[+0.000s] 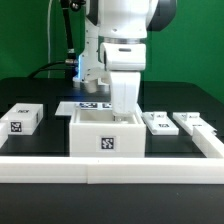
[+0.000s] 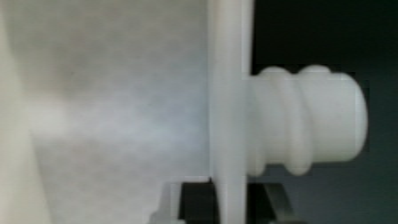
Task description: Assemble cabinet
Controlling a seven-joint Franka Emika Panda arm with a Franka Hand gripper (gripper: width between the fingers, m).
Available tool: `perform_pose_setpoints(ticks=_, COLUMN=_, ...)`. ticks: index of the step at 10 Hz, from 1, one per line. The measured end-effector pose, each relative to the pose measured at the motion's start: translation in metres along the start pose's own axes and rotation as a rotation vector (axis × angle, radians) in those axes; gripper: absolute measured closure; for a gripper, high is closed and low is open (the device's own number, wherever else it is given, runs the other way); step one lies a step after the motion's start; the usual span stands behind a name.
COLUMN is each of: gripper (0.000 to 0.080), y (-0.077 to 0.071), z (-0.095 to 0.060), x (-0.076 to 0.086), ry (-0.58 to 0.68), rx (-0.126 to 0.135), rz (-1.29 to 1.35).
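Centrally on the black surface (image 1: 35, 95), just behind a white rail (image 1: 110, 170), the cabinet (image 1: 86, 135) is seen open-topped with its tag (image 1: 108, 142) forward, while one of its own walls is clamped between the closed-in fingers of the tool (image 2: 230, 200).

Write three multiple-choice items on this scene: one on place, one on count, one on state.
1. Where is the gripper?
A. At the cabinet's opening
B. Over the marker board
C. Beyond the table edge

2. How many tagged white pieces lie on the exterior view's right of the cabinet?
A. One
B. Two
C. Four

3. The cabinet's top is:
A. Open
B. Lidded
C. Taped shut

Key: 1 A, the arm reaches straight into the box; 2 B, two lie side by side; 3 A, its inner wall shows.
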State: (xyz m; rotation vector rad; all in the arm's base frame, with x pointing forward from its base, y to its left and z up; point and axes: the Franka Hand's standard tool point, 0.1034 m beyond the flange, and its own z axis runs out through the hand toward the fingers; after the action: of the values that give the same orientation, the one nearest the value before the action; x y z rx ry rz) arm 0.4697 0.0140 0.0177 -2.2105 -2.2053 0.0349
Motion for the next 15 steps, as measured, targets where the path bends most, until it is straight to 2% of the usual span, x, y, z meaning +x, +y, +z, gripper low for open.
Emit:
perform_pose_setpoints(ticks=2, gripper=0.0762, y=0.025, z=0.000, x=0.018, ry=0.002, rx=-0.013, rz=-0.020)
perform_pose_setpoints(ticks=3, gripper=0.0762, y=0.030, z=0.000, x=0.025, ry=0.002, rx=-0.020, rz=-0.034)
perform_pose_setpoints(ticks=7, gripper=0.0762, y=0.030, z=0.000, x=0.024, ry=0.003, rx=-0.021, rz=-0.018)
perform_pose_setpoints(ticks=10, gripper=0.0762, y=0.044, z=-0.002, x=0.057, ry=0.011, rx=-0.026, rz=0.031)
perform_pose_setpoints(ticks=11, gripper=0.0762, y=0.046, z=-0.001, x=0.069, ry=0.007, rx=-0.011, rz=0.038)
perform_pose_setpoints(ticks=12, gripper=0.0762, y=0.047, z=-0.001, x=0.077, ry=-0.002, rx=0.016, rz=0.026)
perform_pose_setpoints(ticks=13, gripper=0.0762, y=0.047, z=-0.001, x=0.084, ry=-0.004, rx=0.027, rz=0.027)
perform_pose_setpoints(ticks=15, gripper=0.0762, y=0.047, z=-0.003, x=0.099, ry=-0.003, rx=0.031, rz=0.037)
